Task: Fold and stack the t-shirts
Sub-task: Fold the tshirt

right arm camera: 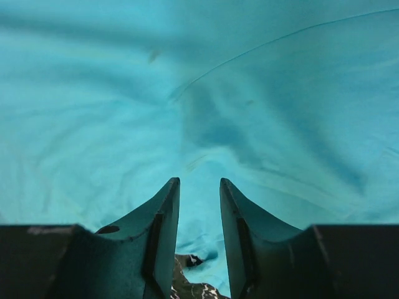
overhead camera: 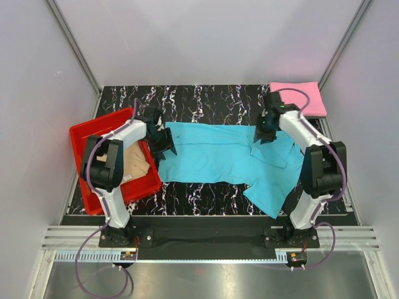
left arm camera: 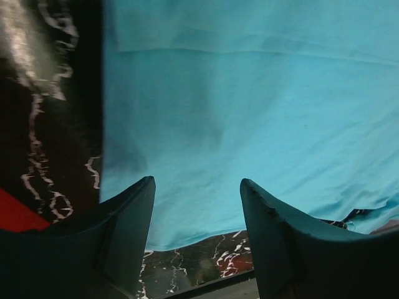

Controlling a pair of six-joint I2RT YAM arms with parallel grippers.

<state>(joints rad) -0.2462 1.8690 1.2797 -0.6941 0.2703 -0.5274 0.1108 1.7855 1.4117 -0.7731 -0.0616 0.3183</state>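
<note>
Black marble-look desk [overhead camera: 206,99] with white veining, inside pale enclosure walls.

We note the turquoise t-shirt [overhead camera: 218,159] spread across the middle of the desk. Its left edge is just beside the red tray [overhead camera: 84,134], and its right part is doubled over itself and rumpled, trailing towards the near edge by the right arm's base. The cloth is thin, matte and soft, with a hem line visible in the left wrist view and shallow creases in the right wrist view.

The left tool [left arm camera: 197,218] hangs over the shirt's left edge with its jaws spread wide and nothing between them. We judge it is placed to take that edge for a fold.

The right tool [right arm camera: 199,212] sits low over the folded-over region. Its jaws are parted by a narrow gap, and as far as we can see no cloth is pinched.

The pink t-shirt [overhead camera: 299,98] lies as a flat, neat square at the far right corner. We judge this to be the base of the stack, kept clear of the working area.

The tan t-shirt [overhead camera: 138,163] lies loosely bunched in the rigid, glossy tray, apparently waiting its turn.
</note>
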